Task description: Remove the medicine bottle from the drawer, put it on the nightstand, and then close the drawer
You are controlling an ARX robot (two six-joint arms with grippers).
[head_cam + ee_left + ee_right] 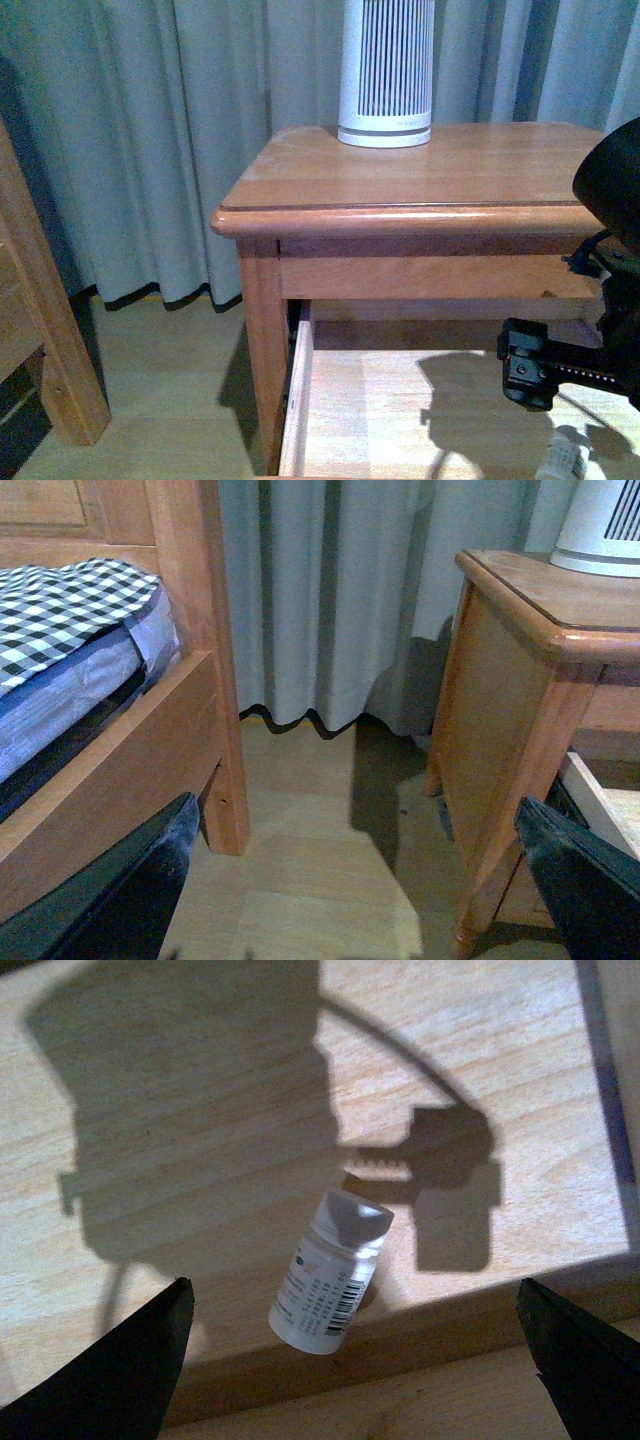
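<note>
The medicine bottle [330, 1270] lies on its side on the pale floor of the open drawer [200, 1110], against one of the drawer's inner walls. In the front view the bottle [565, 455] shows at the lower right of the drawer [297, 400], under the nightstand [400, 170] top. My right gripper [352, 1305] hangs open over the bottle with one finger on either side and well apart from it; it also shows in the front view [533, 370]. My left gripper [355, 810] is open over the floor beside the nightstand [510, 690], holding nothing.
A tall white ribbed device [386, 70] stands at the back of the nightstand top. A wooden bed frame [190, 640] with a checked cover [60, 610] stands left of the nightstand, with a strip of floor [310, 880] between them. Grey curtains [150, 130] hang behind.
</note>
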